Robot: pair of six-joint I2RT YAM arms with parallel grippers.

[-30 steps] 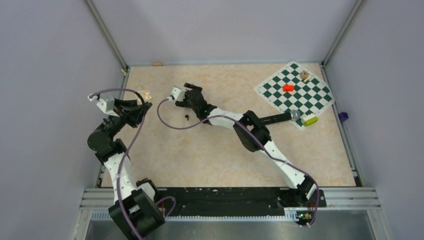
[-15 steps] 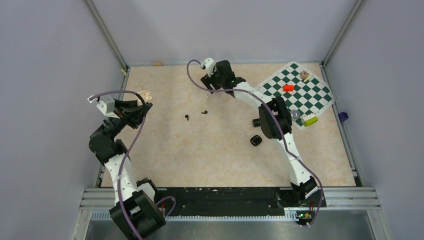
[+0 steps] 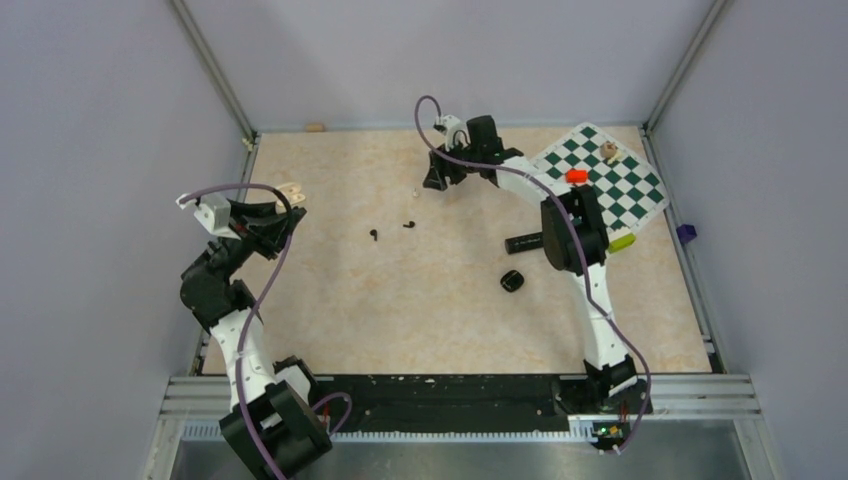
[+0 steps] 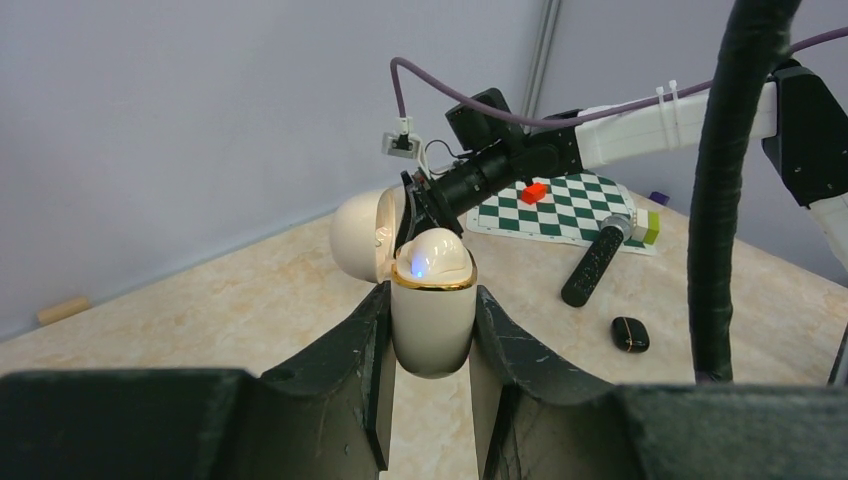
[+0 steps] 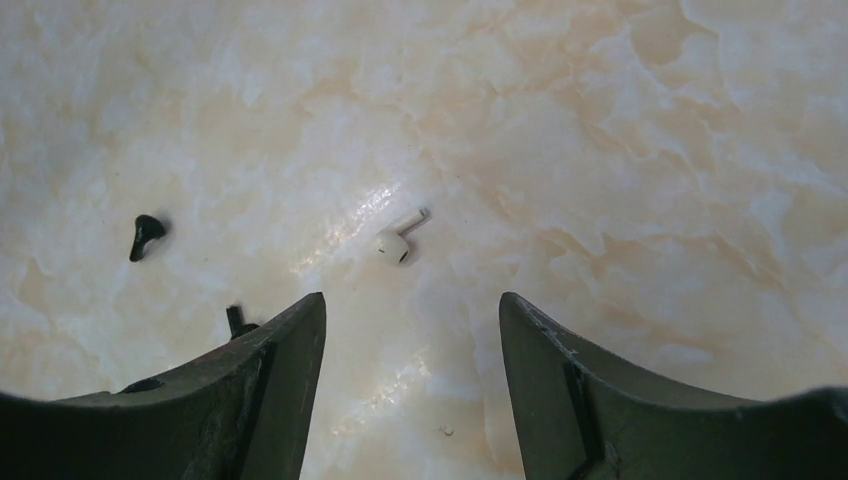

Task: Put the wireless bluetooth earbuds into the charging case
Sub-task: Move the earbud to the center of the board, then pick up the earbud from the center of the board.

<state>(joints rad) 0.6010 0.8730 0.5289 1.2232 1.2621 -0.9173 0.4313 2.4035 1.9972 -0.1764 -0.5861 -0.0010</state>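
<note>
The left gripper (image 4: 430, 368) is clamped on the lower half of a cream charging case (image 4: 432, 290), one finger (image 4: 350, 370) pressed against each side. The case stands upright above the far left part of the table (image 3: 400, 330). Its lid is swung back open, and a small blue light glows on its inner top.

The right gripper (image 5: 410, 300) hangs over the far middle of the table with its fingers slanting down to the left. They are spread apart, with nothing between them and nothing touching them. A white earbud (image 5: 393, 243) lies on its side on the table just past the fingertips, in line with the gap. It is well apart from the case in the other gripper.

Two black earbuds (image 3: 374, 235) (image 3: 409, 223) lie on the table nearer than the white one and to its left. In the right wrist view, one of them is partly hidden behind a finger. A black case (image 3: 513, 281) sits shut near the middle of the table. A black cylinder with a silver tip (image 4: 597, 262) lies just beyond it, beside the checkered mat (image 3: 600, 185) at the far right.
</note>
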